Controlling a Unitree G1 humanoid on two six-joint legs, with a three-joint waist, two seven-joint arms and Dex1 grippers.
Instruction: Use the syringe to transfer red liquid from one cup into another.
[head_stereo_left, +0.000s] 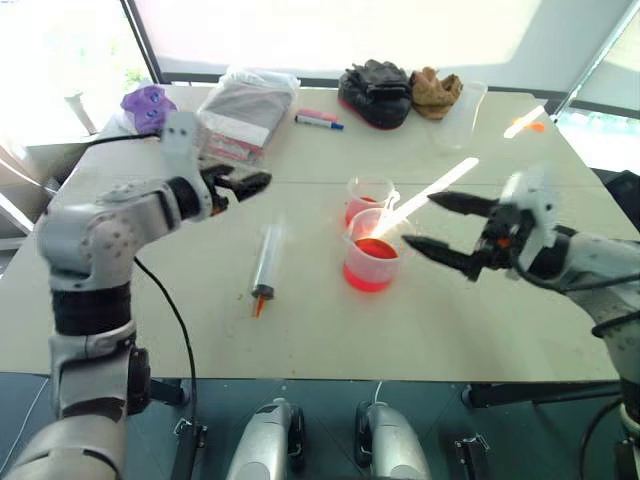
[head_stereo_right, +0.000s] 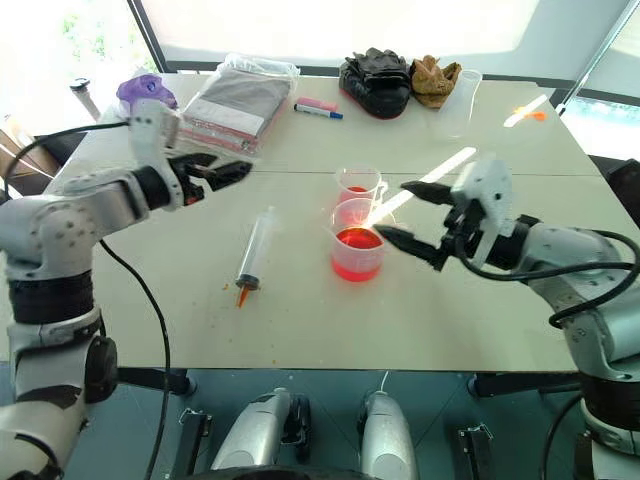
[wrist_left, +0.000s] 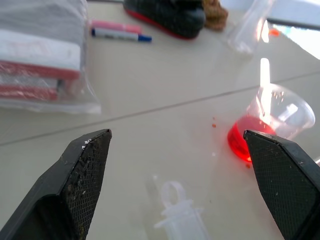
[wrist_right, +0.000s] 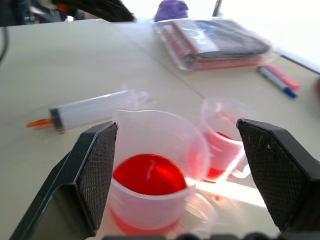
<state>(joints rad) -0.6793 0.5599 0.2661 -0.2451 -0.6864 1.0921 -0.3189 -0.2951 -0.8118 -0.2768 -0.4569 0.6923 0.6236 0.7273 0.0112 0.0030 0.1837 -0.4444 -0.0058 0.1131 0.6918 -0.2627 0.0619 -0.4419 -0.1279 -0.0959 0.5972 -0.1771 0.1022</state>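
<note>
Hovering above the bench (head_stereo_left: 300, 350), the left tool (head_stereo_left: 240, 185) at upper left is spread wide and holds nothing. At right, the right tool (head_stereo_left: 445, 230) is also spread, aimed at the larger cup (head_stereo_left: 372, 262), probably to steady it. Between them, left of centre, lies the syringe (head_stereo_left: 266, 265): clear barrel, orange tip toward the frame's bottom, seemingly empty.
</note>
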